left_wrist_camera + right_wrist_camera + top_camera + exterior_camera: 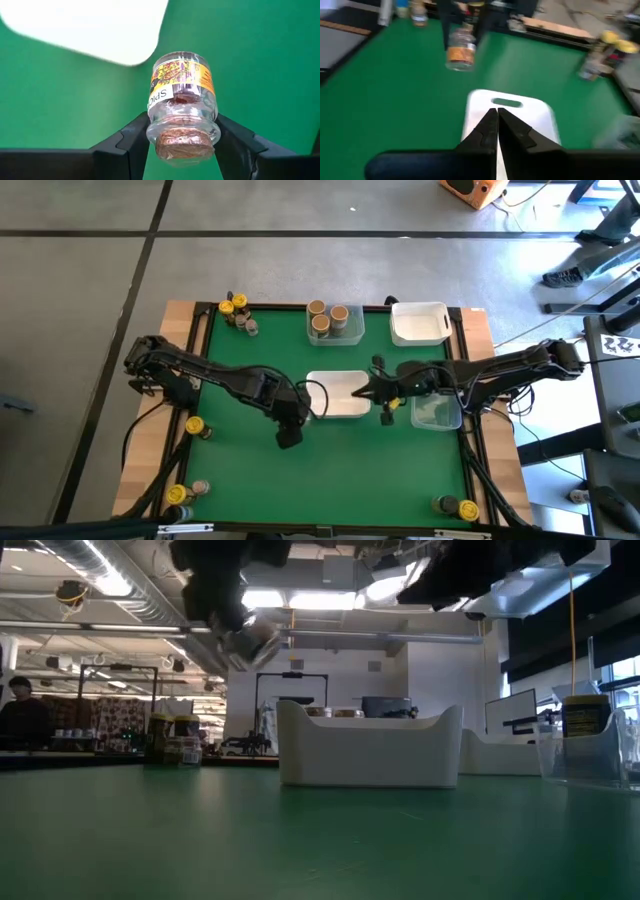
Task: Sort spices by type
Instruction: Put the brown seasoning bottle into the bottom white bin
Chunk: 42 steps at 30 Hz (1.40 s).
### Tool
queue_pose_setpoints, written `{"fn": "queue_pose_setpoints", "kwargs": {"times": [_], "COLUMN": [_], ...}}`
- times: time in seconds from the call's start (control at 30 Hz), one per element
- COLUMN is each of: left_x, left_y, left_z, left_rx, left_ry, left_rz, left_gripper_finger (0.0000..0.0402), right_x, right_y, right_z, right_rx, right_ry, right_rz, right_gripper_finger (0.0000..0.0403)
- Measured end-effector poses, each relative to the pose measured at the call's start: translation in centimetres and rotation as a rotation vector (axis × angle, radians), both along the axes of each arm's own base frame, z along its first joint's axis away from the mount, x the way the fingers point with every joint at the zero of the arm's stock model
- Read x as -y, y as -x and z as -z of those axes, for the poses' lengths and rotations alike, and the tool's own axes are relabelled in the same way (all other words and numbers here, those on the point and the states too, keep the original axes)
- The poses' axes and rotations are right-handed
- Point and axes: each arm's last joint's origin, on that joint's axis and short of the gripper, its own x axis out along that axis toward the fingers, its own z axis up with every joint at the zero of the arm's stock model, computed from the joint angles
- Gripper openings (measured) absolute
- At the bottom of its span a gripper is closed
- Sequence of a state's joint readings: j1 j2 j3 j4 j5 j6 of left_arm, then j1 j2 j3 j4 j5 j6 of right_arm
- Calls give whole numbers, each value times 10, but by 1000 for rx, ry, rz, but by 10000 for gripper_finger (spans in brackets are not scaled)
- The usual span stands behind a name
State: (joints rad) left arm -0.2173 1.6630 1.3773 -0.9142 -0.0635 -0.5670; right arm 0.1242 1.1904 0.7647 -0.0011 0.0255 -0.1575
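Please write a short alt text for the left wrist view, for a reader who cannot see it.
The left gripper holds a small clear spice jar with an orange and yellow label between its two dark fingers, above the green table. A white tray lies beyond it.

White trays (337, 396) (418, 323), clear trays (438, 413) (345, 332), green table (250, 470).

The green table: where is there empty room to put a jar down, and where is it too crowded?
Bare green lies along the near side, between the corner jars and the other corner jars, and left of the white tray toward the lone yellow-lidded jar. The far edge is crowded: jars, the clear tray, the white bin. The middle holds both end effectors.
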Motion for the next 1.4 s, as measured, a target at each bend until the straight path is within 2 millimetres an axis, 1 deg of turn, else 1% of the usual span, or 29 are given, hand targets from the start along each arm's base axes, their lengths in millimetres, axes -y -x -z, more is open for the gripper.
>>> {"fn": "queue_pose_setpoints", "kwargs": {"times": [0.1, 0.23, 0.4, 0.53, 0.67, 0.9, 1.07, 1.17, 1.3, 1.4], "left_x": [1, 2, 4, 6, 5, 5, 5, 3, -2, -6], "left_y": [-7, -15, -25, -30, -30, -30, -33, -35, -36, -36], "left_z": [-3, -5, -1, 1, 2, 2, 0, -4, -4, -4], "left_rx": [79, 158, 216, 236, 230, 238, 277, 312, 315, 310], "left_ry": [3, -7, -21, -25, -39, -67, -80, -117, -147, -161], "left_rz": [32, 55, 85, 98, 92, 106, 124, 101, 76, 63], "left_gripper_finger": [182, 182, 182, 182, 182, 182, 182, 182, 181, 181], "right_x": [-4, -15, -30, -32, -31, -31, -31, -30, -27, -25], "right_y": [-11, -26, -46, -56, -58, -57, -54, -54, -53, -49], "right_z": [7, 24, 34, 42, 48, 49, 57, 60, 61, 56], "right_rx": [11, -10, 111, 152, 120, 107, 31, 7, -7, -11], "right_ry": [-58, -114, -114, -116, -109, -99, -77, -66, -40, -12], "right_rz": [-62, -94, -96, -89, -77, -73, -51, -35, 16, 68], "right_gripper_finger": [14, 14, 14, 14, 14, 14, 14, 14, 14, 14]}}
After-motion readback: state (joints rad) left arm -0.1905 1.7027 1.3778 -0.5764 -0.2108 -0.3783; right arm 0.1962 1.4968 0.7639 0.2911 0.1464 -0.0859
